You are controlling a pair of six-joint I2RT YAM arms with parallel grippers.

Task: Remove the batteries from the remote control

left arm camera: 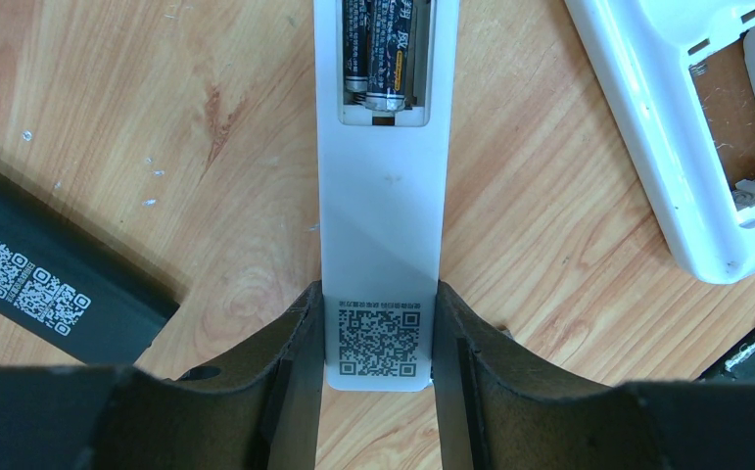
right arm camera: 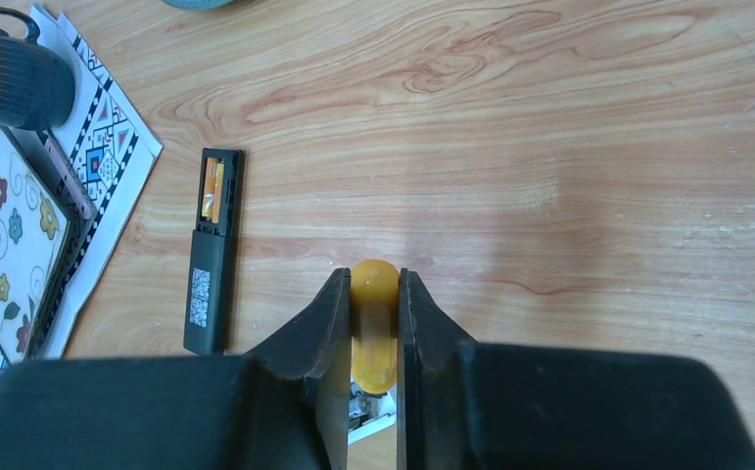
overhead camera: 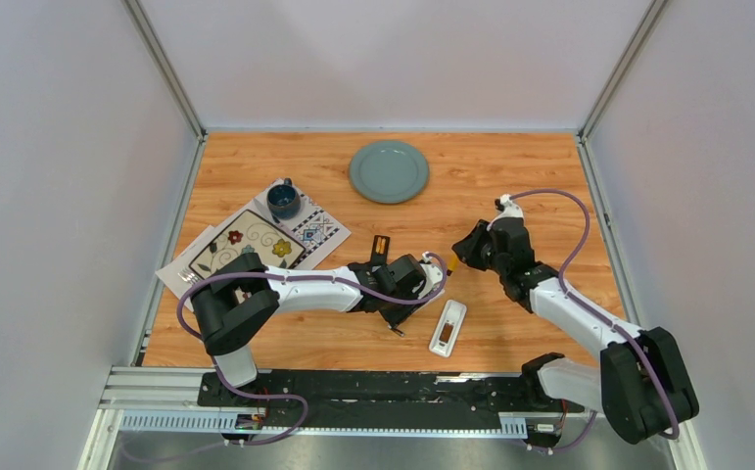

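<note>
My left gripper (left arm camera: 378,294) is shut on the end of a slim white remote (left arm camera: 381,196), which lies flat on the table. Its open compartment holds two dark batteries (left arm camera: 385,49). In the top view the left gripper (overhead camera: 430,277) sits mid-table. My right gripper (right arm camera: 368,279) is shut on the yellow-handled screwdriver (right arm camera: 375,313), held over the remote's battery end; a bit of that remote (right arm camera: 378,416) shows below the handle. In the top view the right gripper (overhead camera: 458,258) is just right of the left one.
A wider white remote (overhead camera: 448,327) with an empty compartment lies near the front; it also shows in the left wrist view (left arm camera: 647,88). A black remote (right arm camera: 212,255) holds orange batteries (right arm camera: 214,191). A cup (overhead camera: 283,200) on patterned mats and a grey-green plate (overhead camera: 389,171) lie farther back.
</note>
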